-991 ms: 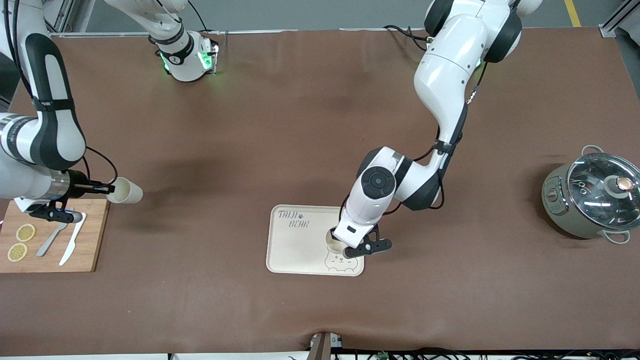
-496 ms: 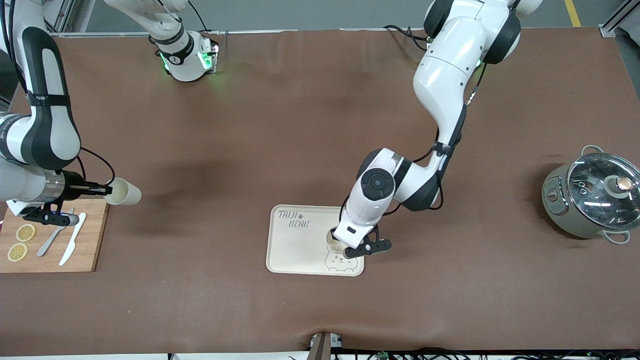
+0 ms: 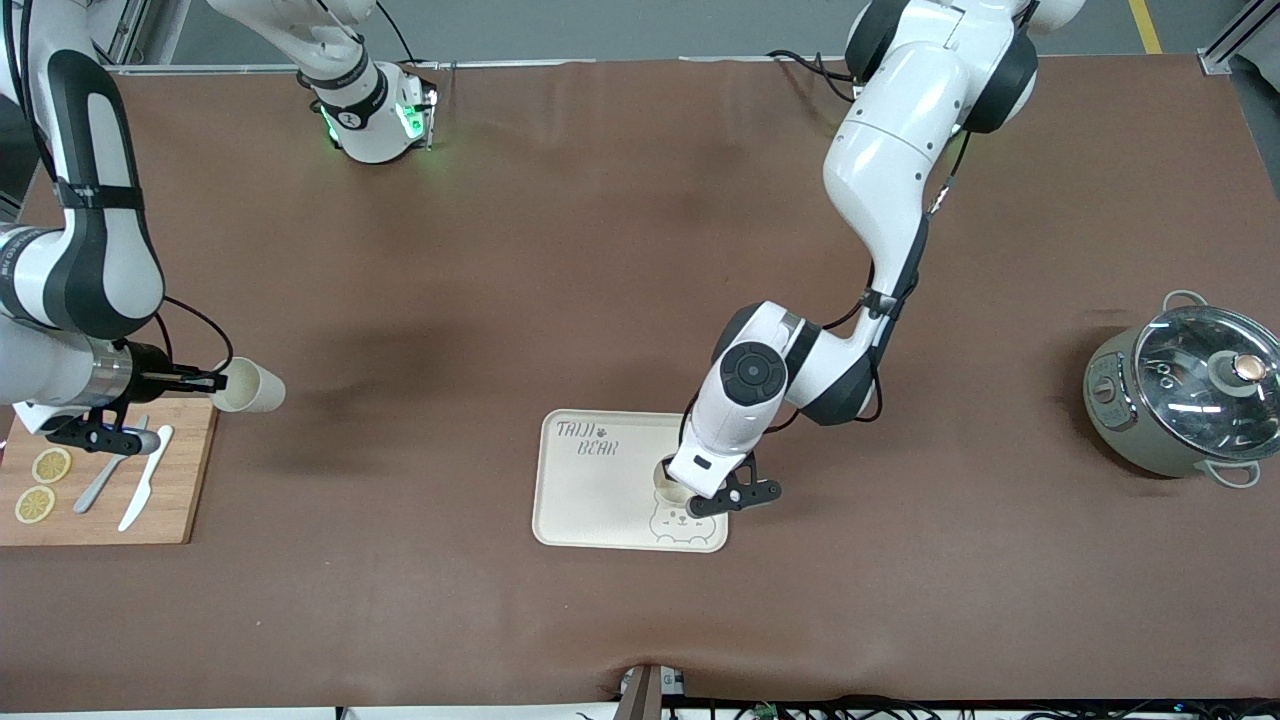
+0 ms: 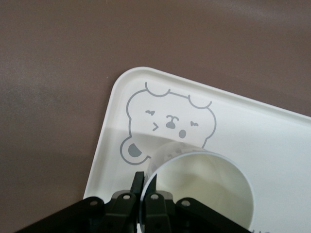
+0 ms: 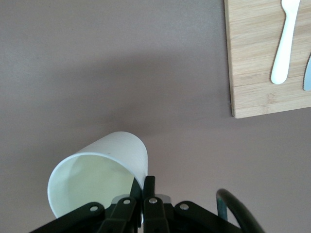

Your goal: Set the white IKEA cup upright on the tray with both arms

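The left gripper is pinched on the rim of a white round plastic cup, mouth up on the cream rectangular tray beside its bear drawing; whether its base rests on the tray I cannot tell. The right gripper nips the rim of a second white cup, tilted in the air over the brown table mat beside the bamboo cutting board. Both cups look light, stiff and smooth; the thin wall at the rim is the fair hold, though a tilted cup may swing or slip.
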You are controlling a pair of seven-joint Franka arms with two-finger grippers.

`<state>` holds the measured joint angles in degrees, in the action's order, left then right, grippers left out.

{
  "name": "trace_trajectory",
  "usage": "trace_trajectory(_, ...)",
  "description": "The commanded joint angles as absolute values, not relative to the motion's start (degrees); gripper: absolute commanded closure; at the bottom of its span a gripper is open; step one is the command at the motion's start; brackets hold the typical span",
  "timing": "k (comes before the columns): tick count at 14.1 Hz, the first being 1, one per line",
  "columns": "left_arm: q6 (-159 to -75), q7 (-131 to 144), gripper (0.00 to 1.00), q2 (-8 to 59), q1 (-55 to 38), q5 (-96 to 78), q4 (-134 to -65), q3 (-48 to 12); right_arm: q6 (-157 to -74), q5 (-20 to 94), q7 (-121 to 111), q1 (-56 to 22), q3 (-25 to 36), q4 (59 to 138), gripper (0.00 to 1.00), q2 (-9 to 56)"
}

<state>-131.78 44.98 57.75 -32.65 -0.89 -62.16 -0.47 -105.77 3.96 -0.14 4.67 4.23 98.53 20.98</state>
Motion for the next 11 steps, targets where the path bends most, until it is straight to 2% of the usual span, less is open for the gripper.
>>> trace_trajectory(1, -132.9, 45.3, 1.00, 58.7, -33.1, 0.4, -61.2, 0.1, -102.8, 4.6, 2.2, 3.3, 4.4, 96.7, 1.00, 20.6)
trace_trajectory(8, -133.1, 45.3, 1.00, 58.8, -33.1, 0.4, -61.2, 0.1, -100.0, 7.0, 7.8, 0.6, 4.4, 94.4, 1.00, 20.7)
trace_trajectory(10, -133.1, 45.4, 0.64, 58.4, -33.0, 0.4, -61.2, 0.1, -100.1, 8.1, 11.5, -0.6, 4.4, 93.8, 1.00, 20.7)
trace_trajectory(11, -133.0, 45.5, 0.36, 58.3, -33.0, 0.4, -61.2, 0.1, -100.1, 8.2, 12.4, -1.1, 4.4, 93.4, 1.00, 20.7)
